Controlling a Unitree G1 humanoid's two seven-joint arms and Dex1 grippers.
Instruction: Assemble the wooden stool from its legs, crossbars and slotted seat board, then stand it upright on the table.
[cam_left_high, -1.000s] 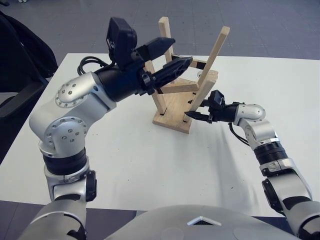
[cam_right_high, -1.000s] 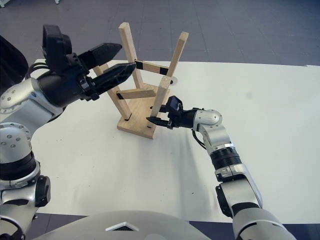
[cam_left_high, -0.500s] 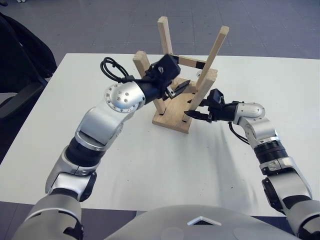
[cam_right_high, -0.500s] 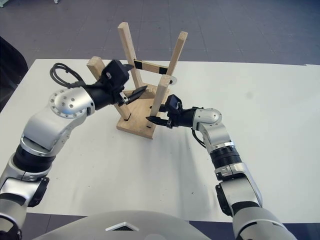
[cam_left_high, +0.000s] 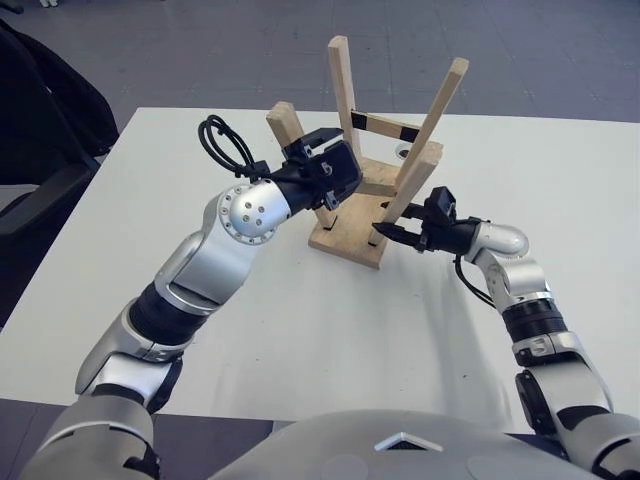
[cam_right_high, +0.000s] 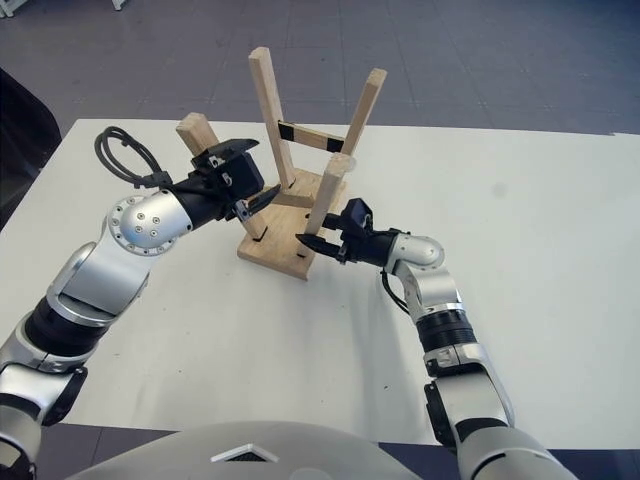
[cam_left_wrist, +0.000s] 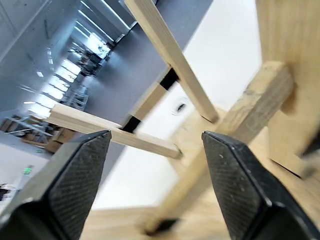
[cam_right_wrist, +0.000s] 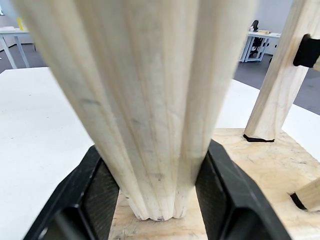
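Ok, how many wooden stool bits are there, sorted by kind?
legs: 4
crossbars: 2
seat board: 1
Total: 7

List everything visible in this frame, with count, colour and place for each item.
table: one, white, under everything.
seat board: one, pale wood, lying flat on the table with the stool upside down.
legs: four, pale wood, standing up out of the seat board.
crossbars: two that I can make out, pale wood with black ends, between the legs.
chair-like shape: one, dark, at the table's left edge.
floor: grey, beyond the table.
left gripper: one, black, open, by the near left leg, facing the crossbars.
right gripper: one, black, shut on the base of the near right leg.
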